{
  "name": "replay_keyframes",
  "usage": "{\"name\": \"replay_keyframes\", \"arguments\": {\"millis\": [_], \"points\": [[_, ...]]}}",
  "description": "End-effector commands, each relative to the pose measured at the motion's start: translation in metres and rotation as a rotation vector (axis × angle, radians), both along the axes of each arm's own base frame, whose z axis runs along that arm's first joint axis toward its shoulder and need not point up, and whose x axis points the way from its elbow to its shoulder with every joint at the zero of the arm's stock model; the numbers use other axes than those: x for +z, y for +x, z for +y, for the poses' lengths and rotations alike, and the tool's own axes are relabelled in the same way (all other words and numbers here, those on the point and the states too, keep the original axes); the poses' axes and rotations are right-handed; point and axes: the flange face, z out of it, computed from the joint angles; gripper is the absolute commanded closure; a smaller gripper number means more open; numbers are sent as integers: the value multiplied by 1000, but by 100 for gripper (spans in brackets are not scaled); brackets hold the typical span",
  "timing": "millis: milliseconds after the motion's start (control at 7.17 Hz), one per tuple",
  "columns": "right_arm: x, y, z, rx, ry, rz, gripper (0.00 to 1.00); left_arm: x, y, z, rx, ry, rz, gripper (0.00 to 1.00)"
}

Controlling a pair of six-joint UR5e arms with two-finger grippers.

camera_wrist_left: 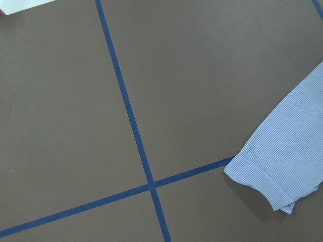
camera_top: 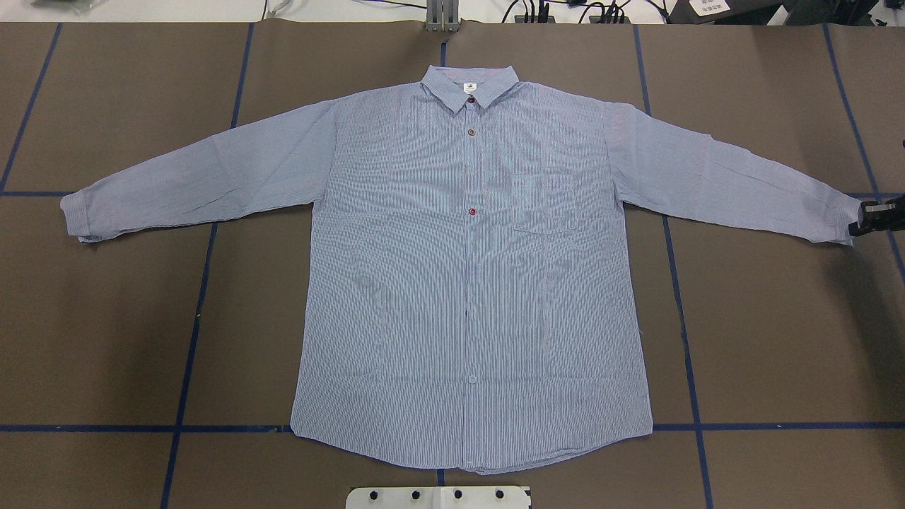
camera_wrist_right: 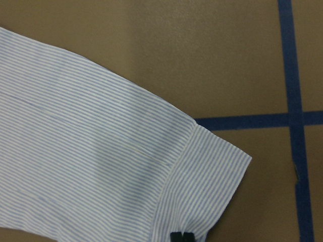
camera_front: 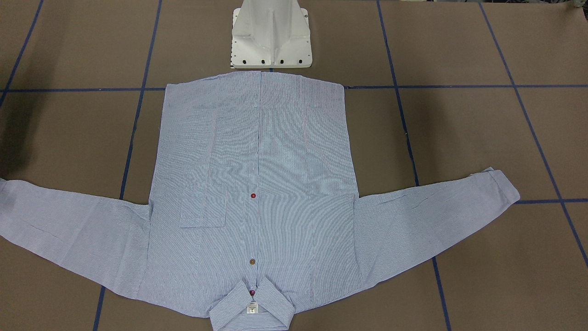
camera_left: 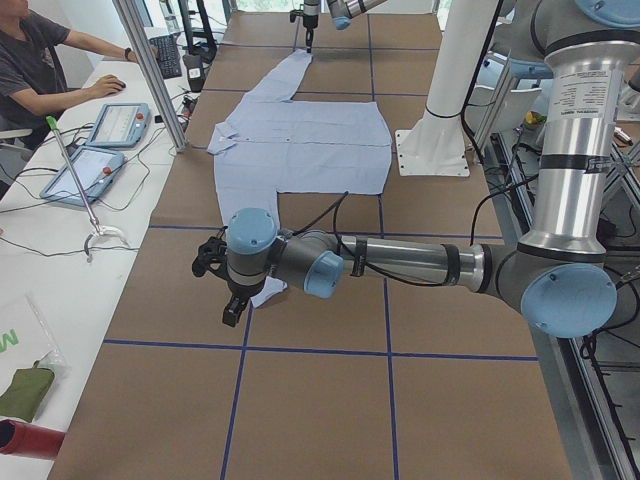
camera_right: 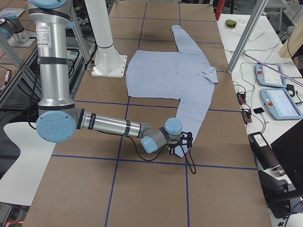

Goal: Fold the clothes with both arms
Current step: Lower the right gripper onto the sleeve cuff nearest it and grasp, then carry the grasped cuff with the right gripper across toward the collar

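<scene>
The light blue-and-white striped shirt (camera_top: 470, 283) lies flat and front up, buttoned, with both sleeves spread wide and the collar (camera_top: 469, 86) away from the robot's base. My right gripper (camera_top: 864, 220) sits at the end of the right sleeve's cuff (camera_wrist_right: 212, 176). In the right wrist view its two black tips (camera_wrist_right: 182, 237) stand close together at the cuff's lower edge, and I cannot tell whether cloth is pinched. My left gripper (camera_left: 225, 285) hovers high beside the other cuff (camera_wrist_left: 272, 176), a little apart from it. I cannot tell whether it is open or shut.
The brown table (camera_top: 106, 318) is crossed by blue tape lines. The white pedestal base (camera_front: 271, 34) stands just behind the shirt's hem. A side bench holds tablets (camera_left: 115, 125) and cables, with a seated person (camera_left: 40, 60) at it.
</scene>
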Motion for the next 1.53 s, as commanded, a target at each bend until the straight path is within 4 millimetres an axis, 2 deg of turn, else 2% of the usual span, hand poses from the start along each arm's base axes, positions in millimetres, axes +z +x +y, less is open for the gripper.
{"name": "replay_keyframes", "arguments": {"millis": [0, 279, 418, 558, 697, 837, 976, 1115, 1394], "points": [[-58, 21, -8, 7, 74, -106, 100, -2, 0, 0, -3, 3, 0, 0], [-143, 22, -14, -16, 205, -183, 100, -2, 0, 0, -3, 3, 0, 0], [-191, 13, -31, -30, 244, -203, 100, -2, -1, 0, -4, 3, 0, 0], [-244, -16, -46, -87, 284, -240, 100, -2, -2, 1, -6, 3, 0, 0], [-307, -62, -68, -131, 294, -271, 100, -3, -2, 1, -7, 3, 0, 0], [-385, -117, -86, -143, 250, -314, 100, -1, -2, 3, -6, -2, 1, 0], [-440, -156, -94, -149, 238, -315, 100, 0, -2, 5, -6, -3, 1, 0], [-464, -182, -92, -153, 267, -306, 100, 1, -2, 5, -6, -4, -1, 0], [-523, -237, -122, -136, 291, -296, 100, 5, -2, 6, -6, -11, -1, 0]]}}
